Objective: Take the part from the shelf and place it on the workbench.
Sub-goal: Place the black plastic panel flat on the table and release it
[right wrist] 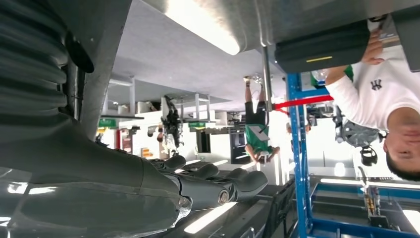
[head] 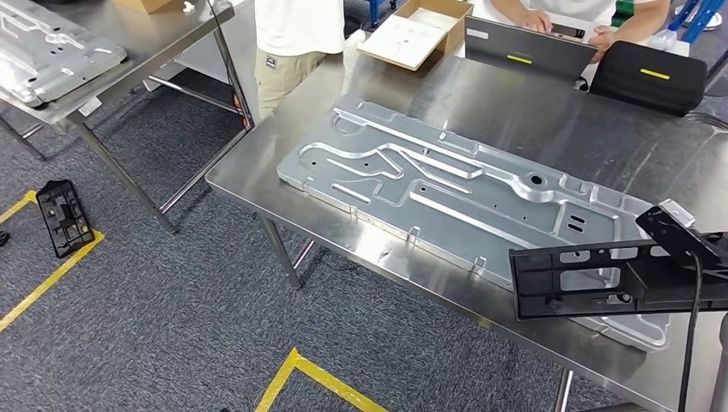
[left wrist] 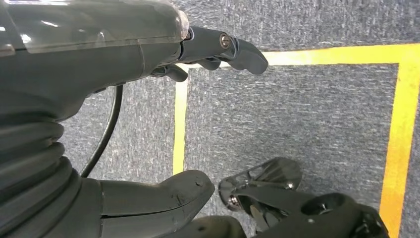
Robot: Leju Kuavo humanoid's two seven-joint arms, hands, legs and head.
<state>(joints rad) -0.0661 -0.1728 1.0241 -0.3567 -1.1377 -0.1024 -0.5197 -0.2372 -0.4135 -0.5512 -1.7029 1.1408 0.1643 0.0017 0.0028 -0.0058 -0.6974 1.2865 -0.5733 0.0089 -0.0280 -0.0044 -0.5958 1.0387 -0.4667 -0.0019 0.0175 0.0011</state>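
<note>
The black plastic frame part [head: 592,279] stands on its long edge just above the near right corner of the large metal plate [head: 446,184] on the steel workbench [head: 283,146]. My right hand [right wrist: 218,186] reaches along it with fingers stretched out and holds it at its right end. How the fingers close on it is hidden. My left hand [left wrist: 198,119] hangs over the carpet with thumb and fingers apart and nothing between them.
Two people stand at the workbench's far side by a cardboard box [head: 416,30], a grey laptop [head: 528,47] and a black case [head: 648,75]. A second table [head: 129,51] carries another plate. A black part [head: 62,216] lies on the floor by yellow tape.
</note>
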